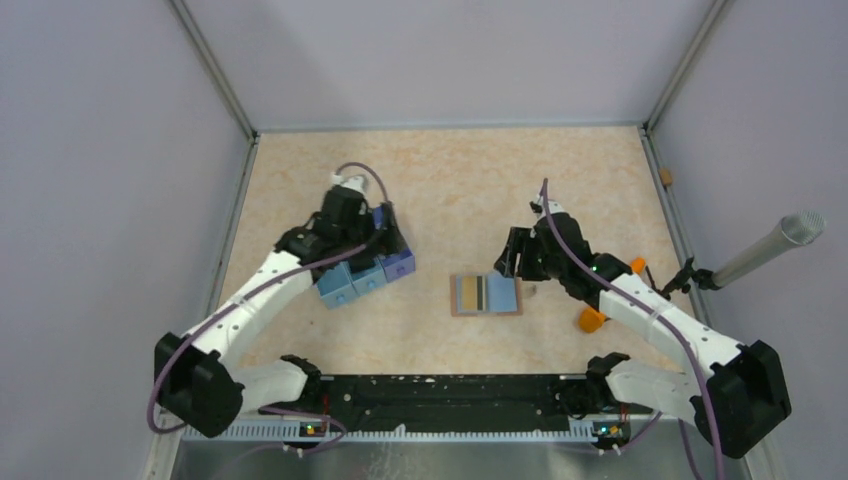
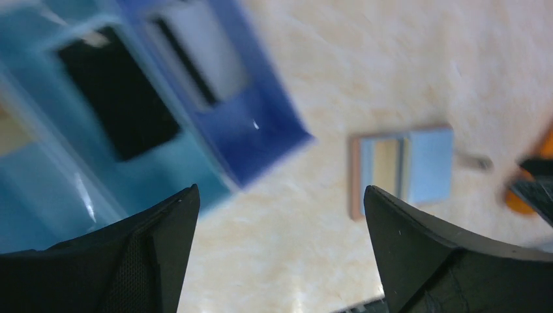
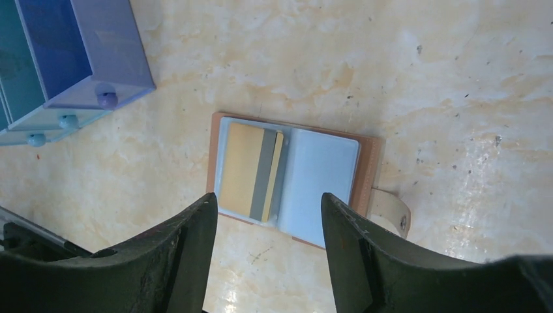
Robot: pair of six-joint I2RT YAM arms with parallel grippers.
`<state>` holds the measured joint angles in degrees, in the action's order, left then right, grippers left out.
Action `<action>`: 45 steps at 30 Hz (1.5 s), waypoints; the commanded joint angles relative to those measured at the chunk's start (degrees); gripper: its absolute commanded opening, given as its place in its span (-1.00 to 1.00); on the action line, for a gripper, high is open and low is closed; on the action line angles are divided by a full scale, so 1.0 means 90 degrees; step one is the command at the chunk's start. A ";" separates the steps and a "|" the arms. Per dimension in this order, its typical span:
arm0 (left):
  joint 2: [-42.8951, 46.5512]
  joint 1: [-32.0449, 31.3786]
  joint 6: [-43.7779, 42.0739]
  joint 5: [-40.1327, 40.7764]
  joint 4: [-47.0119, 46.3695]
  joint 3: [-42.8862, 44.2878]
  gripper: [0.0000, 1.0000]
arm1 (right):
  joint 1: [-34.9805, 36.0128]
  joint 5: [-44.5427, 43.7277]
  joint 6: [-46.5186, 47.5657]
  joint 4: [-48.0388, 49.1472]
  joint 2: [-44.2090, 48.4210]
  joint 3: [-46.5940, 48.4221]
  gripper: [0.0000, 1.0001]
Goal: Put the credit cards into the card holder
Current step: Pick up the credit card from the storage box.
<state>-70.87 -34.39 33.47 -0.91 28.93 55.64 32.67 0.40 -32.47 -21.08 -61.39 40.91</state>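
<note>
From above, the open tan-brown leather card holder lies flat mid-table, long axis left to right, to the right of a blue drawer box. Left wrist view (blurred): the left gripper stands wide over that box. Right wrist view: the right gripper gapes empty above the holder, whose yellow-gold striped card lies crosswise beside a light blue card.

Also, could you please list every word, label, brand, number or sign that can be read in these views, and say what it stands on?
None: no readable text shows in any view.
Yellow-gold rectangular card in the open brown leather-like card holder: only a plain grey stripe, no print.
Blue plastic divided box: no label visible; it is blurred in the left wrist view.
</note>
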 commanded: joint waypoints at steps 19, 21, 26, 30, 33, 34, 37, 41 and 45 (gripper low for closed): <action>-0.0605 0.5159 -0.1741 -0.0954 0.0753 0.0016 0.97 | -0.0309 0.0677 0.0294 0.0501 0.0642 -0.0565 0.25; -0.0932 0.5195 -0.1788 -0.1088 0.0840 0.0167 0.97 | -0.0318 0.0735 0.0288 0.0565 0.0661 -0.0606 0.25; -0.1490 0.5216 -0.1835 -0.1018 0.0874 0.0472 0.97 | -0.0324 0.0848 0.0248 0.0695 0.0668 -0.0708 0.25; -0.1915 0.5289 -0.1871 -0.0851 0.0872 0.0600 0.97 | -0.0327 0.0880 0.0234 0.0723 0.0686 -0.0798 0.25; -0.2180 0.5353 -0.1891 -0.0787 0.0958 0.0687 0.97 | -0.0336 0.0919 0.0222 0.0748 0.0716 -0.0845 0.24; -0.2199 0.5358 -0.1900 -0.0766 0.0965 0.0680 0.97 | -0.0337 0.0935 0.0219 0.0773 0.0722 -0.0866 0.24; -0.2177 0.5405 -0.1913 -0.0558 0.1001 0.0665 0.97 | -0.0337 0.1013 0.0170 0.0858 0.0723 -0.0916 0.23; -0.2089 0.5456 -0.1922 -0.0502 0.1052 0.0613 0.89 | -0.0347 0.1128 0.0114 0.0959 0.0719 -0.0969 0.23; -0.1829 0.5484 -0.1927 -0.0410 0.0998 0.0462 0.67 | -0.0339 0.1156 0.0083 0.0975 0.0745 -0.0988 0.22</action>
<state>-90.56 14.17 17.39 -7.05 38.02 60.03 30.09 9.78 -31.20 -14.81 -56.23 32.12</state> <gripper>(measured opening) 0.892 0.614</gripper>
